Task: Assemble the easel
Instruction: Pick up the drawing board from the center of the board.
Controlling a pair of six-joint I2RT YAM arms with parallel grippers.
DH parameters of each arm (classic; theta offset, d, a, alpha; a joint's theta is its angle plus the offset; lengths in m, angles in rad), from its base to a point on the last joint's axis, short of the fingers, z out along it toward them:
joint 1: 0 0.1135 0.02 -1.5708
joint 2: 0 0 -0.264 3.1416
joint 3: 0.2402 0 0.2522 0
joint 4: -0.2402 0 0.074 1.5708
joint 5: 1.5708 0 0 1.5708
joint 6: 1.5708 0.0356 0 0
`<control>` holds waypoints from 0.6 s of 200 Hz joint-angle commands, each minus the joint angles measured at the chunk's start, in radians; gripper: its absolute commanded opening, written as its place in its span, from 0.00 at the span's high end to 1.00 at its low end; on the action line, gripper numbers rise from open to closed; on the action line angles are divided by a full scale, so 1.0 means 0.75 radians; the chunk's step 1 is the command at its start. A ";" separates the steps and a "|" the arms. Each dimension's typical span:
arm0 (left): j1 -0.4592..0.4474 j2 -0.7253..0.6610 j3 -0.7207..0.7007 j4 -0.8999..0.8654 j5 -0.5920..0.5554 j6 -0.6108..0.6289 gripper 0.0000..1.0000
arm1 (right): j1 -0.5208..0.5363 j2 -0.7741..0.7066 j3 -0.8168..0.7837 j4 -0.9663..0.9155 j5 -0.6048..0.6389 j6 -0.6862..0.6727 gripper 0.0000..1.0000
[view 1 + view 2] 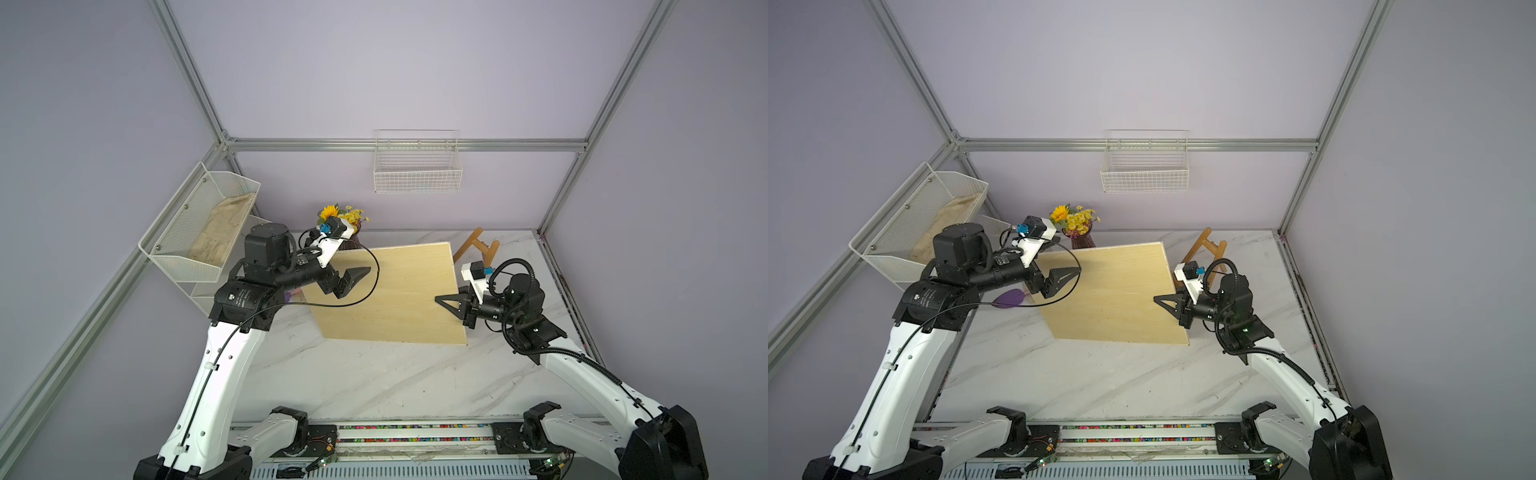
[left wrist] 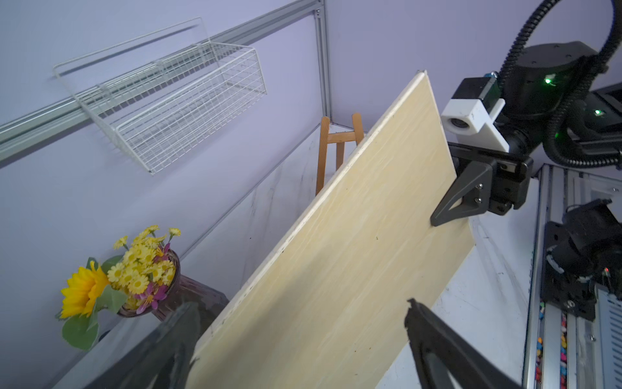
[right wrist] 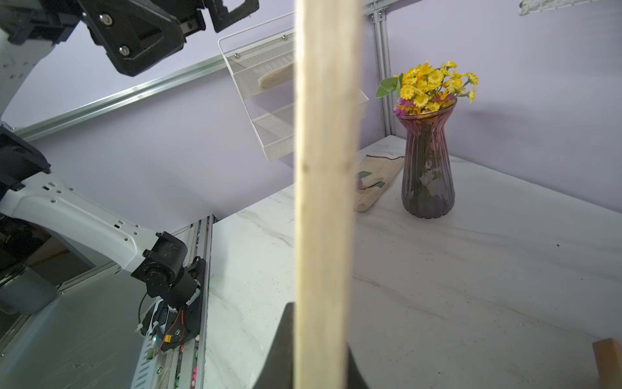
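The easel (image 1: 476, 247) (image 1: 1208, 247) is a brown wooden A-frame standing at the back right corner of the table, also in the left wrist view (image 2: 338, 148). No gripper touches it. In front of it a pale plywood board (image 1: 386, 291) (image 1: 1113, 291) (image 2: 336, 252) is held up at a tilt. My right gripper (image 1: 442, 301) (image 1: 1160, 300) (image 3: 321, 310) is shut on the board's right edge (image 3: 324, 168). My left gripper (image 1: 353, 280) (image 1: 1061, 282) (image 2: 296, 336) is wide open at the board's left side, in front of the board's face.
A purple glass vase of yellow flowers (image 1: 345, 220) (image 3: 425, 168) stands at the back, left of the board. A white wire basket (image 1: 417, 166) hangs on the back wall. A mesh shelf (image 1: 199, 224) holding cloth is on the left wall. A cloth bag (image 3: 373, 182) lies near the vase.
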 commanded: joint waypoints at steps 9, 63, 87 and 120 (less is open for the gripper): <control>-0.009 0.065 0.110 -0.122 0.202 0.279 0.04 | -0.002 -0.001 -0.015 0.141 0.006 -0.177 1.00; -0.049 0.226 0.277 -0.240 0.206 0.402 0.06 | -0.001 0.015 -0.001 0.150 -0.040 -0.180 1.00; -0.080 0.291 0.322 -0.253 0.204 0.443 0.07 | -0.001 0.004 -0.002 0.149 -0.050 -0.185 1.00; -0.129 0.426 0.421 -0.288 0.201 0.475 0.07 | 0.000 0.007 -0.009 0.144 -0.056 -0.190 1.00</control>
